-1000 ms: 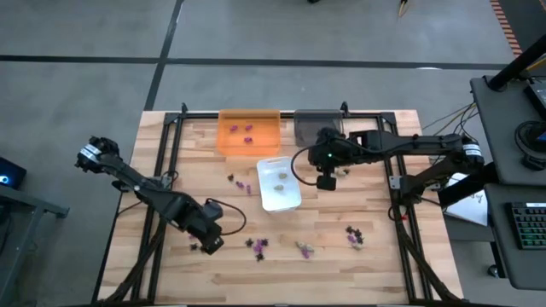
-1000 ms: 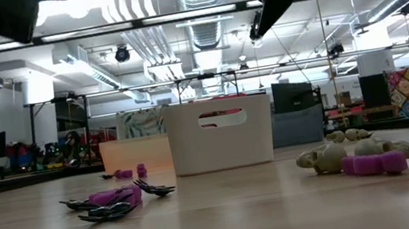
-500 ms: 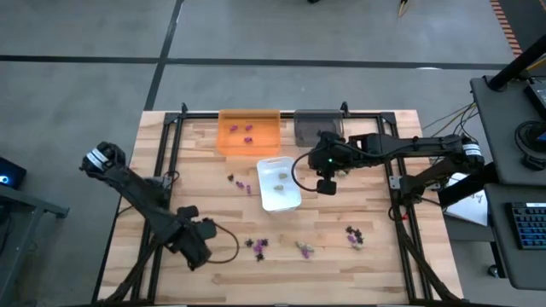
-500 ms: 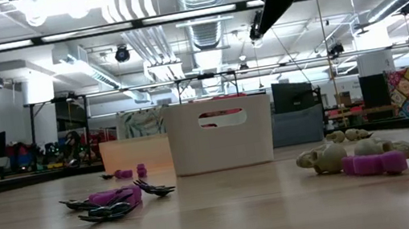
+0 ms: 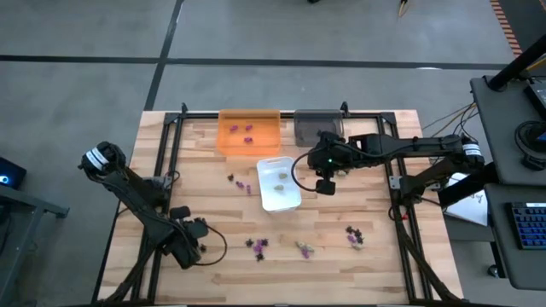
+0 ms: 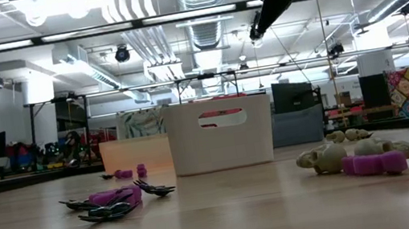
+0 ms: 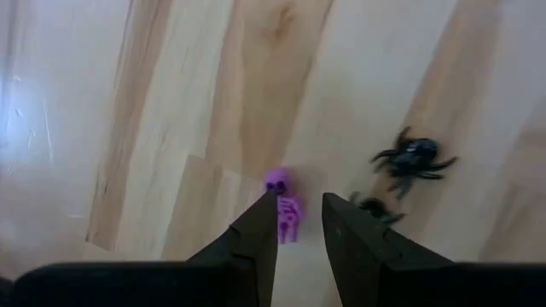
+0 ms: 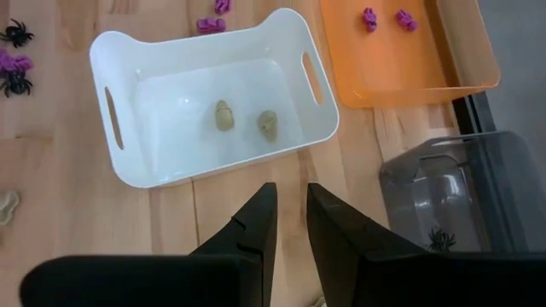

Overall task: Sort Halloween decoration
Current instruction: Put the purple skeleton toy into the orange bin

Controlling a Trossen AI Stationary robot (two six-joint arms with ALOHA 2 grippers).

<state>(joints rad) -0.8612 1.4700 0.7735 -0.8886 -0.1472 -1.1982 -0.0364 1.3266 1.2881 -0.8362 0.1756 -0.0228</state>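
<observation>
Left tool (image 5: 188, 253): hung over the near left part of the surface (image 5: 205, 162). Its wrist view showed the fingers (image 7: 256, 230) parted by a narrow gap. A purple skeleton (image 7: 285, 205) showed in that gap; whether it was gripped or lay on the wood below could not be told.
Black spider (image 7: 413, 158): lay on the wood just beside that tool, probably a coming pick.
Orange tray (image 5: 249, 141): far edge, left of centre; held three purple pieces (image 8: 386, 18), so it served as the purple bin.
White tray (image 5: 278, 194): centre; held two pale beige skulls (image 8: 246, 118), the beige bin.
Loose pieces: purple and black ones (image 5: 258, 246) sat along the near edge, with more (image 5: 353, 235) farther right, all unsorted; the job looked to be at an early stage.
Grey tray (image 5: 310, 127): far edge, right of the orange one; one black spider (image 8: 439, 237) inside.
Right tool (image 5: 325, 186): hovered just right of the white tray, fingers (image 8: 260, 217) nearly together with nothing visible between them.
</observation>
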